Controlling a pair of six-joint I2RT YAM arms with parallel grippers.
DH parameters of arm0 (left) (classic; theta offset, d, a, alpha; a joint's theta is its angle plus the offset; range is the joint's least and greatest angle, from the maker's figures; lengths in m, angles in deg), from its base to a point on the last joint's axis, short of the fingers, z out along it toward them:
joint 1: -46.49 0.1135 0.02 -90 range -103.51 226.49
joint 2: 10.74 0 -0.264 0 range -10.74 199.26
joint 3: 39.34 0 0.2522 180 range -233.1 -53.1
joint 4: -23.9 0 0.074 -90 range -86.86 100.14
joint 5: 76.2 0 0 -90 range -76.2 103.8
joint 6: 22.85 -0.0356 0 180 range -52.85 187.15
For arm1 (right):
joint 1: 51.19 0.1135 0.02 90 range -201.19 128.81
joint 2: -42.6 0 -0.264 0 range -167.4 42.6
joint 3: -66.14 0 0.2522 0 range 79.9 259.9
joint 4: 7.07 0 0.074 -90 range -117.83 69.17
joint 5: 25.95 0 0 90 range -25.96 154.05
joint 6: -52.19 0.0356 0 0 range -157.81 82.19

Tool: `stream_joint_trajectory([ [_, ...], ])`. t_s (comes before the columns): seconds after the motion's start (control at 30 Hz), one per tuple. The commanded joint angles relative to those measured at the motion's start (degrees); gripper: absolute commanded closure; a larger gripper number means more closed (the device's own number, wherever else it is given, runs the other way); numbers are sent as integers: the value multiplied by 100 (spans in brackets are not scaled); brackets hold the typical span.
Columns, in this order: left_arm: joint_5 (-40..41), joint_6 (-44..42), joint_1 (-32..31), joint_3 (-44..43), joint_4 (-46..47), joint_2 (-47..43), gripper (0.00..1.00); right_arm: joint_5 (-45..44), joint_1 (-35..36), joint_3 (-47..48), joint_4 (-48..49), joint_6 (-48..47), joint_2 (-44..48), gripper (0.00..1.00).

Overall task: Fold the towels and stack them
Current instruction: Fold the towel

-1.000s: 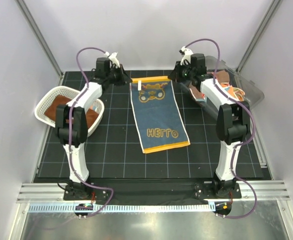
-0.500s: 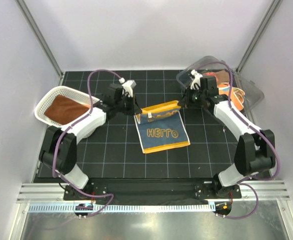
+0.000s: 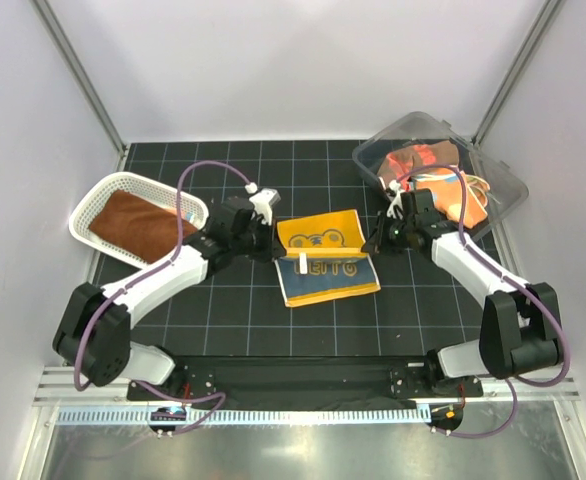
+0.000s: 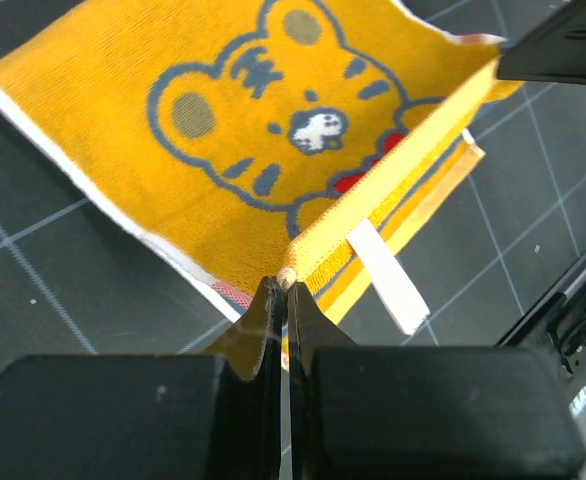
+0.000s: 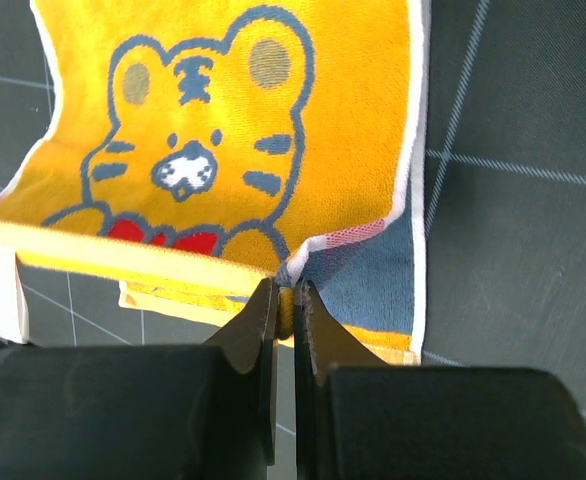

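White oval plastic mesh basket (image 3: 86, 208): on the table, well off to the left of the left hand (image 3: 276, 246). Clear plastic bin (image 3: 416, 124): beyond the right hand (image 3: 374, 241), to its right. Black gridded table (image 3: 223, 310) lies under both hands.

White walls (image 3: 293, 70), black gridded tabletop (image 3: 393, 320)

The left arm (image 3: 163, 285) reaches forward and inward, lying low with its elbow out to the side, and the right arm (image 3: 463, 260) mirrors it. The left fingers (image 4: 263, 320) are pressed together, pinching one corner of the towel (image 3: 323, 232). The right fingers (image 5: 258, 325) are likewise clamped tight on the opposite corner.
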Motion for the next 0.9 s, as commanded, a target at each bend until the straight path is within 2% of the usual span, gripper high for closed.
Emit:
stream_joint_trajectory([
  [0.0, 165, 25, -196, 76, 49, -253, 100, -215, -39, -180, 102, 337, 367, 99],
  [0.37, 446, 246, -872, 621, 128, -156, 100, -619, -30, -778, -74, 400, 675, 93],
  [0.57, 621, 272, -1119, 709, 119, 20, 100, -776, -21, -902, -153, 558, 815, 79],
  [0.6, 648, 281, -1128, 718, 93, 20, 100, -803, -21, -893, -188, 567, 842, 75],
  [0.63, 666, 281, -1119, 727, 67, 2, 99, -830, -30, -867, -301, 584, 886, 68],
  [0.67, 674, 281, -1137, 727, 14, -33, 94, -943, -21, -840, -398, 611, 956, 63],
  [0.73, 754, 316, -1163, 745, -91, -112, 80, -1067, -21, -727, -748, 646, 1088, 62],
  [0.77, 762, 333, -1172, 745, -205, -234, 60, -1111, -21, -674, -855, 637, 1149, 61],
  [0.87, 938, 413, -1251, 753, -451, -480, 47, -1243, -21, -489, -1181, 707, 1465, 59],
])
